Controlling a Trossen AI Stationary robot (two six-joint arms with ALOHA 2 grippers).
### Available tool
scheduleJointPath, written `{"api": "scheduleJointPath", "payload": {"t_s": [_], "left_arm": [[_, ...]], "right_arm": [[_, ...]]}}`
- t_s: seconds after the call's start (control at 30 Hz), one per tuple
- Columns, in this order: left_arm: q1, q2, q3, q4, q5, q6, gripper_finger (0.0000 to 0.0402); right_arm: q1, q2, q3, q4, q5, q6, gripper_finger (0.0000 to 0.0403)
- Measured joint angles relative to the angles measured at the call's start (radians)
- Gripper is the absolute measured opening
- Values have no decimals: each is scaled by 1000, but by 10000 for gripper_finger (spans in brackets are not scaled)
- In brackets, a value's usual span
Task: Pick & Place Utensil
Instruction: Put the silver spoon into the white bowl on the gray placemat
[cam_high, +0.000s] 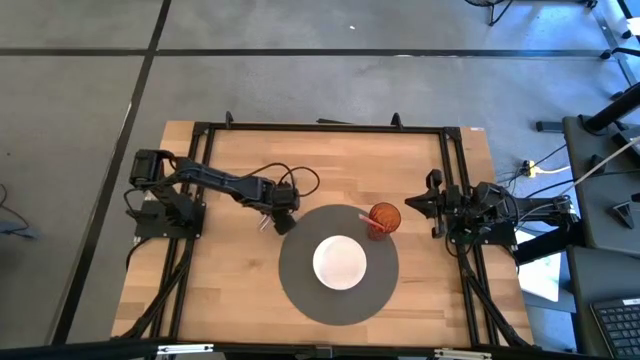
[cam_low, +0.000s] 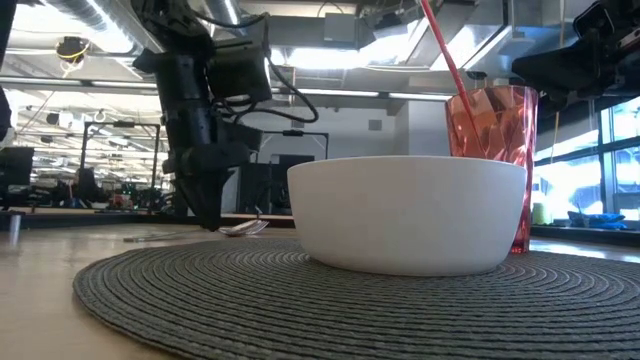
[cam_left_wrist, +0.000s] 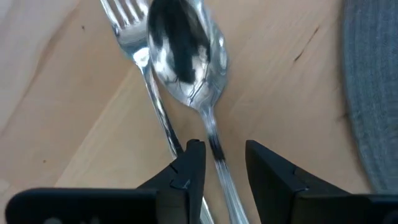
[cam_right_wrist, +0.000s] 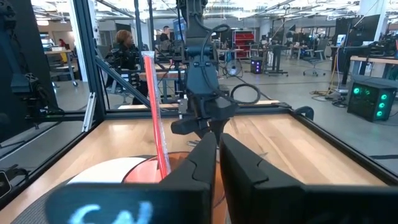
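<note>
A silver spoon (cam_left_wrist: 183, 53) and a silver fork (cam_left_wrist: 134, 37) lie side by side on the wooden table, just left of the round grey placemat (cam_high: 300, 290). My left gripper (cam_left_wrist: 221, 152) points steeply down over them and is open. Its fingers stand on either side of the spoon's handle (cam_left_wrist: 216, 146), close above the table. The fork's handle runs under the tip of one finger (cam_left_wrist: 189, 165). In the low view the left gripper (cam_low: 215, 220) reaches down to the spoon (cam_low: 245, 228). My right gripper (cam_right_wrist: 217, 152) waits shut at the table's right edge. My left gripper comes at the spoon from above with the handle (cam_left_wrist: 216, 146) between its open fingers, which lie across it. The handle runs close by one finger; whether that finger touches it I cannot tell. The spoon lies flat on the table.
A white bowl (cam_high: 340, 262) sits in the middle of the placemat. A red cup (cam_high: 383, 218) with a pink straw stands on the mat's far right part. A black frame (cam_high: 320, 127) runs round the table. Bare wood lies left of the utensils.
</note>
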Motion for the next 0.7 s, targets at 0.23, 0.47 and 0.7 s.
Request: {"api": "scheduleJointPath", "payload": {"t_s": [0.23, 0.47, 0.7], "left_arm": [[1, 68, 5, 9, 14, 0, 106], [-28, 68, 3, 15, 9, 0, 106], [-83, 69, 2, 33, 19, -6, 77]], "right_arm": [[0, 0, 0, -7, 0, -1, 23], [0, 0, 0, -7, 0, -4, 23], [0, 0, 0, -11, 0, -4, 23]]}}
